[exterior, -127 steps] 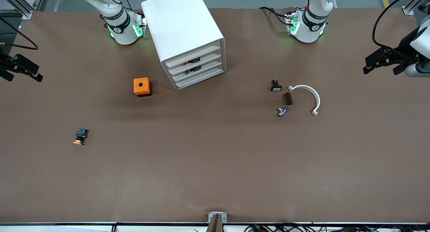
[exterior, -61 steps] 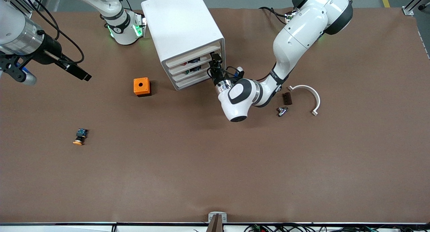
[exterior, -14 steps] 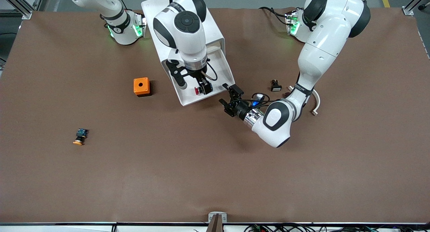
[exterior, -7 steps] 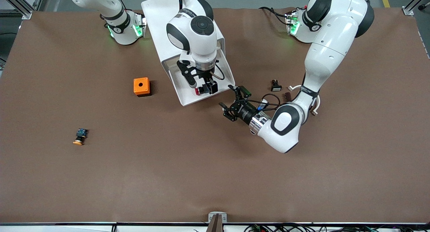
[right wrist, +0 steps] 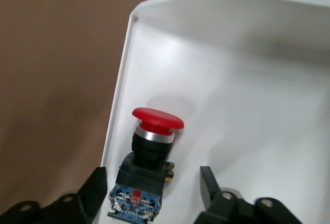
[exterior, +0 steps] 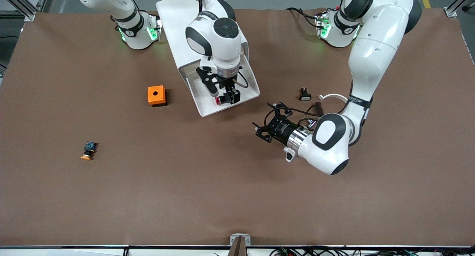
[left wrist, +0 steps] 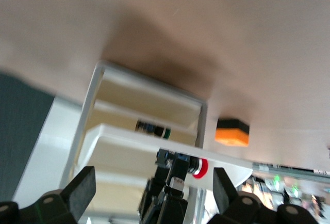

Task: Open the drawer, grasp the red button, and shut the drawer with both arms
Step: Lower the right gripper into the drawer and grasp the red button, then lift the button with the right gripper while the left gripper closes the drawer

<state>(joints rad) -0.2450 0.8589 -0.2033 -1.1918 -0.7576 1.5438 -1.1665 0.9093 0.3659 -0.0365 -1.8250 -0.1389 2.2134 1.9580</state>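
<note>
Grabbing is the step in hand — the shallow white tray-like drawer [exterior: 248, 86] stands pulled out of the white box cabinet [exterior: 174, 15], and the small red-capped push button [right wrist: 149, 152] lies near its front edge. The right gripper [exterior: 225, 97] hangs over it, fingers [right wrist: 93, 193] apart on either side, not yet pinching. The left gripper [exterior: 268, 127] waits wide open over bare tabletop [exterior: 222, 181]. Next, as I judge — squeeze the black body, lift clear.

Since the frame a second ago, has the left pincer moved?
Yes. The left pincer has backed away from the open drawer, toward the front camera and the left arm's end of the table.
</note>
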